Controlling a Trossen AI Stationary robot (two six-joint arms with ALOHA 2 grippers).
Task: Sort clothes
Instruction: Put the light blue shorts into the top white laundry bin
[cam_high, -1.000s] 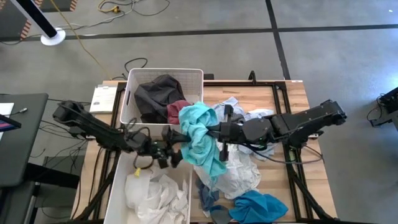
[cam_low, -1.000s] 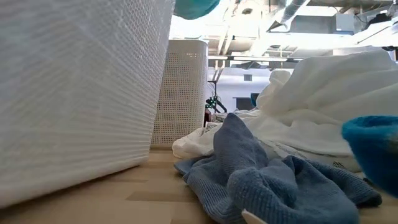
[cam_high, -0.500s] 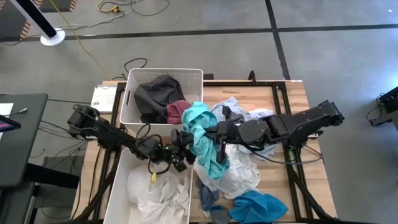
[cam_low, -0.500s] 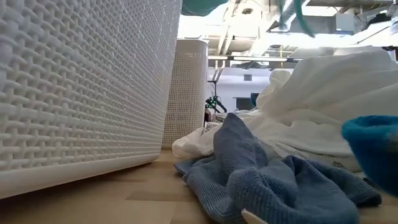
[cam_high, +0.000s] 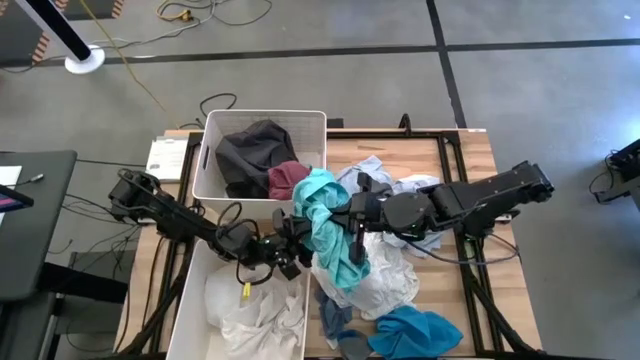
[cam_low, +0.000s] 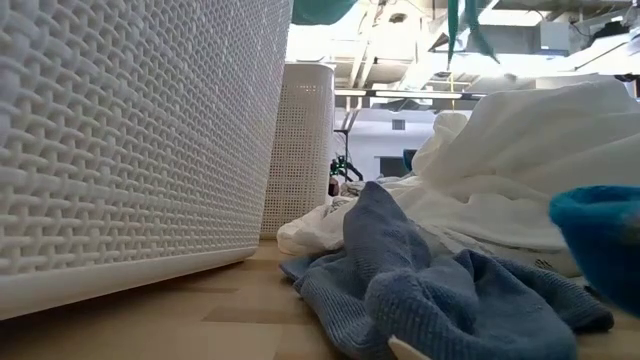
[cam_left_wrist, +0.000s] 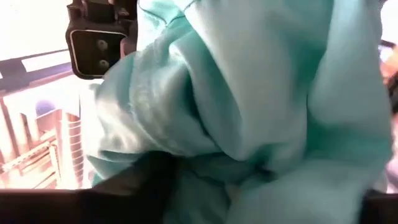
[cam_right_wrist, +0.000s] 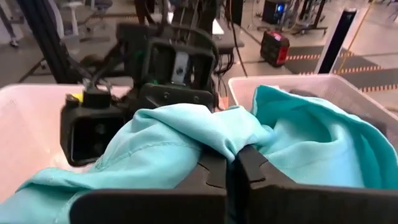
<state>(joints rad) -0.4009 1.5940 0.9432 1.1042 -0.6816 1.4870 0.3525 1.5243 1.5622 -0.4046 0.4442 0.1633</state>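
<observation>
A teal garment hangs bunched over the middle of the table, between the two bins and the clothes pile. My right gripper reaches in from the table's right and is shut on it. My left gripper comes from the left, over the near bin's right rim, and stands right up against the garment's left side. Teal cloth fills the left wrist view. The right wrist view shows the left hand just behind the teal cloth. The low view shows only teal scraps at its top edge. My right gripper pinches a bunched fold of the teal garment near its upper part between its two fingers. The fingers come about level from the table's right. The garment drapes to both sides of them and hangs slack below, lifted clear of the tabletop.
The far white bin holds dark grey and maroon clothes. The near white bin holds white ones. A white pile, a blue-grey cloth and a bright blue garment lie on the table's middle and near right.
My left gripper has moved toward the table's right, from above the near bin up against the hanging teal garment, and has rolled as it went. The garment stays lifted in my right gripper and is drawn in a little narrower.
</observation>
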